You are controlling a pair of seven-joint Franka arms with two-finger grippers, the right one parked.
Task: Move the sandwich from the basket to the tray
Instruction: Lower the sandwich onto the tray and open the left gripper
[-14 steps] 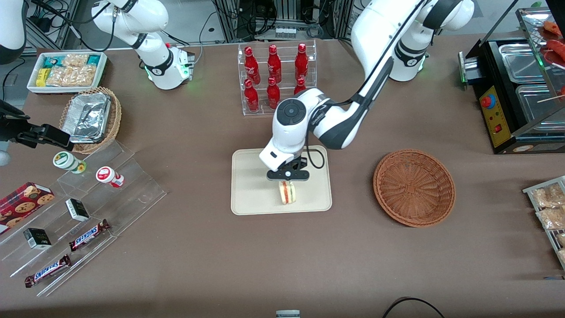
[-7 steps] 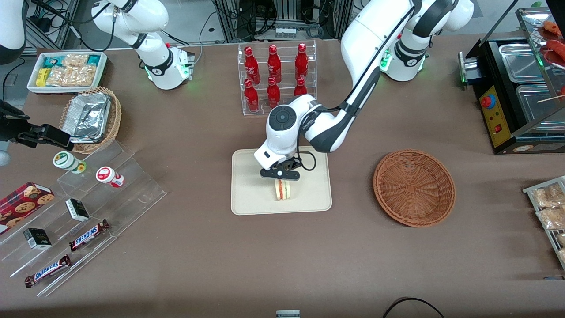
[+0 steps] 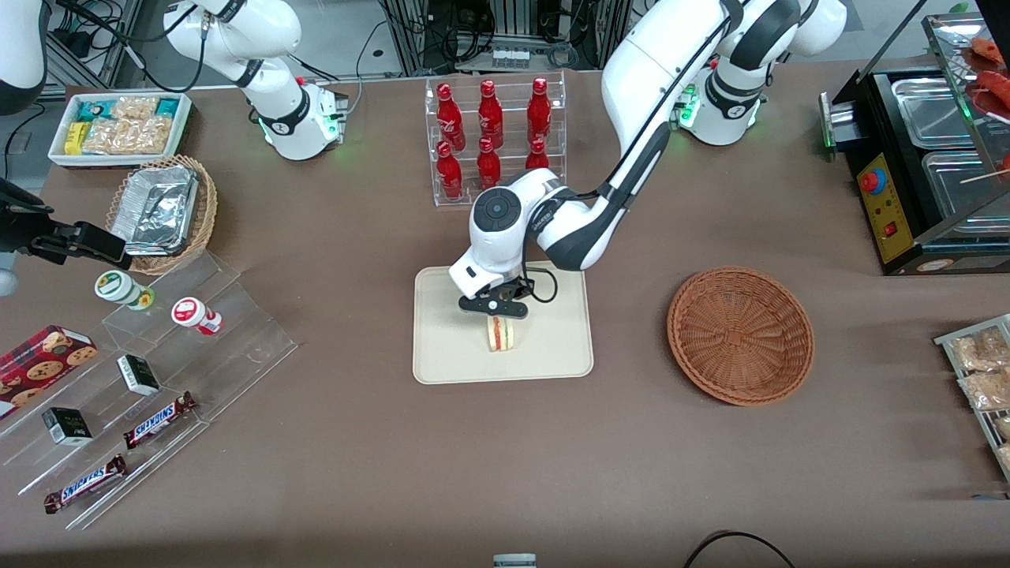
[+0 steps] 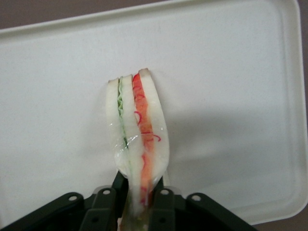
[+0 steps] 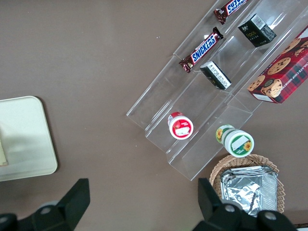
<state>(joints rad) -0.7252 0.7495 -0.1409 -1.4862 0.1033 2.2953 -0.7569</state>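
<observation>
A brown counter [image 3: 505,442] carries the empty basket [image 3: 740,335] and the cream tray [image 3: 450,347]. Over the tray's middle, the claw [image 3: 495,308] has shifted inward from the near edge and pinches the upright sandwich [image 3: 500,334], now ready for release.

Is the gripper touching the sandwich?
Touching. The left wrist view shows the gripper over the tray, its fingers pressing both sides of the sandwich.
</observation>
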